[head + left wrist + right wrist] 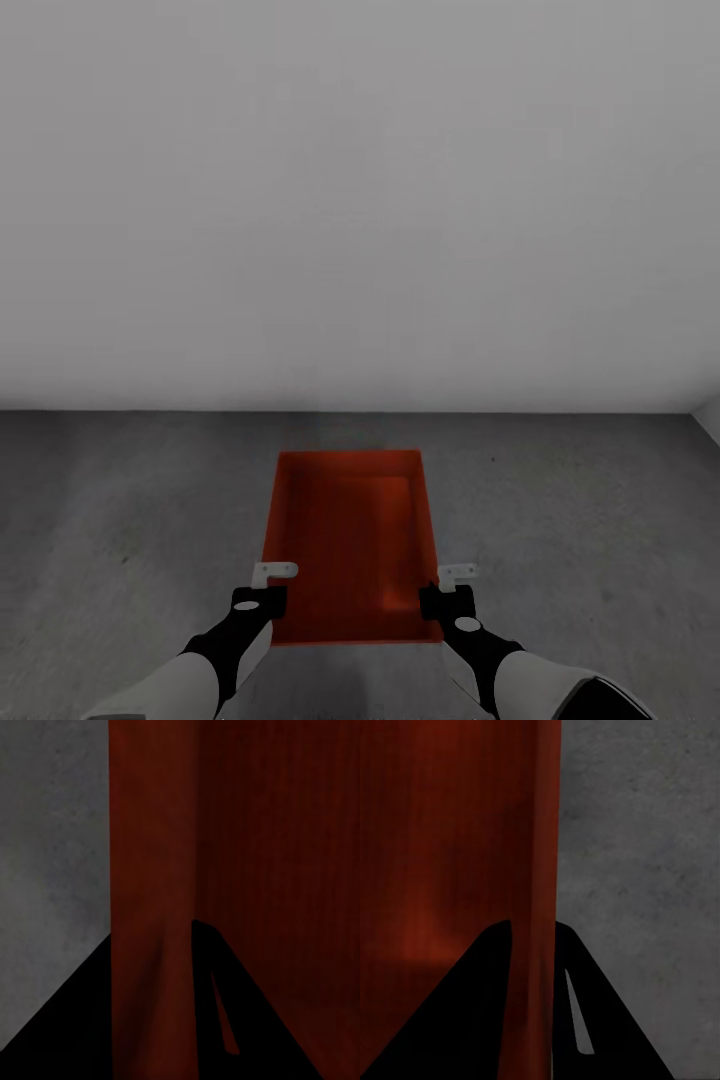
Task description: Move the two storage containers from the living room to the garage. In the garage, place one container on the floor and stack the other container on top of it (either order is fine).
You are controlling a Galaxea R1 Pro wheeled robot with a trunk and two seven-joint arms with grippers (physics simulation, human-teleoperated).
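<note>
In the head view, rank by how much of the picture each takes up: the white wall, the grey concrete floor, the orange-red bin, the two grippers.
1. Plain white wall
2. Dark grey concrete floor
3. Orange-red open-top storage bin
4. Left gripper and right gripper: alike in size, so unranked.

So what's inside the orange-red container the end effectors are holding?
Nothing visible: the storage container shows a bare orange-red bottom and walls. The near corners are partly covered by the left end effector and right end effector clamping its side walls.
</note>
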